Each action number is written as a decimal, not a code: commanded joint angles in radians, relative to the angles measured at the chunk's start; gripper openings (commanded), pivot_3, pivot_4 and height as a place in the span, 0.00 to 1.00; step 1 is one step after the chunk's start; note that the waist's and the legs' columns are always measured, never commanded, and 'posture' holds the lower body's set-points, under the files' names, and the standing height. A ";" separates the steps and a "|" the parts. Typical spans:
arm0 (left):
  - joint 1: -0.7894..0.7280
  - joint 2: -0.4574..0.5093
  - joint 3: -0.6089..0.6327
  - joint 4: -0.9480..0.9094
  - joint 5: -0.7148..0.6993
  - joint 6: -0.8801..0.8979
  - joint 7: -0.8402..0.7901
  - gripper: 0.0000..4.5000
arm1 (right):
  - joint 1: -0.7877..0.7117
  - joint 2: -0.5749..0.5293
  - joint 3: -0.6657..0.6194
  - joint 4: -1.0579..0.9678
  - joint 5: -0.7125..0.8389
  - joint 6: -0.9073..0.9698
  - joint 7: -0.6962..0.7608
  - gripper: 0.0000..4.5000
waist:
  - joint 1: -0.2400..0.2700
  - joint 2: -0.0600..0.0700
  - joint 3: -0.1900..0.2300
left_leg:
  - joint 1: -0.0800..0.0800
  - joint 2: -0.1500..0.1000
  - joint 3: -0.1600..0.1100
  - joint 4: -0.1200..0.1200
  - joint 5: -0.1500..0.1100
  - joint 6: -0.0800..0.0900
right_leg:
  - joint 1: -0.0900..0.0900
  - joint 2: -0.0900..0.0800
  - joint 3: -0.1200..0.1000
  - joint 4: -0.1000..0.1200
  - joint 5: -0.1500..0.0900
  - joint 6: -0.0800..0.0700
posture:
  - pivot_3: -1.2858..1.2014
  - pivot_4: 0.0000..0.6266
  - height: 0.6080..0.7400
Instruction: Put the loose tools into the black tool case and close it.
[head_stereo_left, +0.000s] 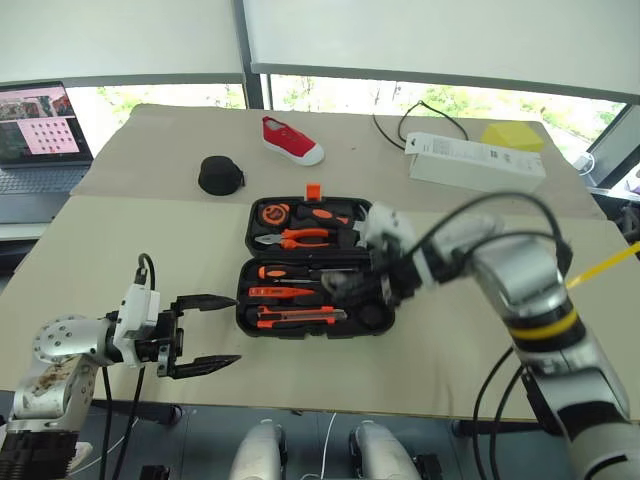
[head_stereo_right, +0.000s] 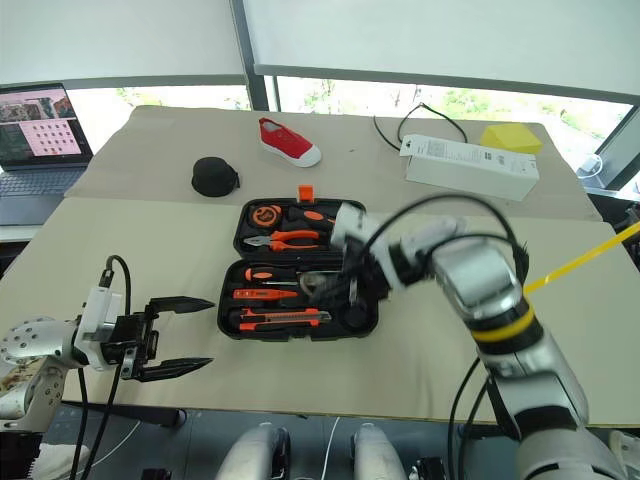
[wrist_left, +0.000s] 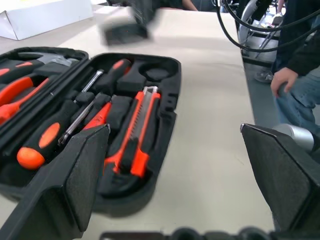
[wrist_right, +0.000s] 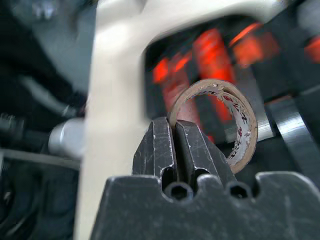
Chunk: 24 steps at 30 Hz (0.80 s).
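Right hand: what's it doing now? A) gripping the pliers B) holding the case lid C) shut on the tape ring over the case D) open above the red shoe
C: the right hand is pinched shut on the tape ring's wall, over the open tool case.

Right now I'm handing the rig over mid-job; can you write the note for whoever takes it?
Left gripper: open, empty, hovering over the table edge left of the tool case.
Right gripper: shut on the tape ring, pinching its wall, held over the right end of the case's near half.
Case: open on the table, lid laid flat.
Done: screwdrivers and utility knife lie in the near half.
Left: set the ring in the case, withdraw, close the lid.
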<state>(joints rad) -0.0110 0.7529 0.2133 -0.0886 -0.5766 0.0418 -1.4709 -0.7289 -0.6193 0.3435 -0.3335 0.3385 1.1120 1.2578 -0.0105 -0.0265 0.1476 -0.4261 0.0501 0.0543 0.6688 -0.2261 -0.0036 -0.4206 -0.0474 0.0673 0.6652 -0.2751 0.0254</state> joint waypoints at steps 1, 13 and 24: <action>0.001 -0.008 -0.003 -0.035 -0.015 -0.010 0.010 1.00 | 0.030 -0.056 0.020 -0.048 -0.034 -0.039 -0.071 0.00 | -0.003 0.000 0.000 | 0.000 0.000 0.001 0.001 0.000 0.000 | 0.000 0.000 0.000 0.000 0.000 0.000 | 0.52 0.24 1.00; 0.015 -0.010 -0.006 -0.053 -0.009 0.002 0.044 1.00 | 0.035 -0.157 0.130 0.023 -0.092 -0.152 -0.082 0.00 | -0.007 -0.001 0.000 | 0.001 0.002 0.002 0.002 0.000 0.000 | 0.001 0.004 0.001 0.000 0.001 -0.001 | 0.52 0.24 1.00; 0.023 0.001 0.003 -0.041 -0.002 0.010 0.073 1.00 | 0.026 -0.230 0.174 0.058 -0.143 -0.183 -0.065 0.00 | -0.003 -0.006 -0.003 | 0.002 0.002 0.002 0.002 0.000 0.000 | 0.002 0.003 0.001 0.000 0.001 -0.001 | 0.52 0.24 1.00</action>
<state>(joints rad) 0.0105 0.7419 0.2073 -0.1147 -0.5751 0.0508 -1.4019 -0.7008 -0.8280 0.5139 -0.2823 0.2090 0.9175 1.1851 -0.0138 -0.0321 0.1446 -0.4241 0.0520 0.0562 0.6710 -0.2259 -0.0032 -0.4193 -0.0441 0.0688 0.6656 -0.2738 0.0247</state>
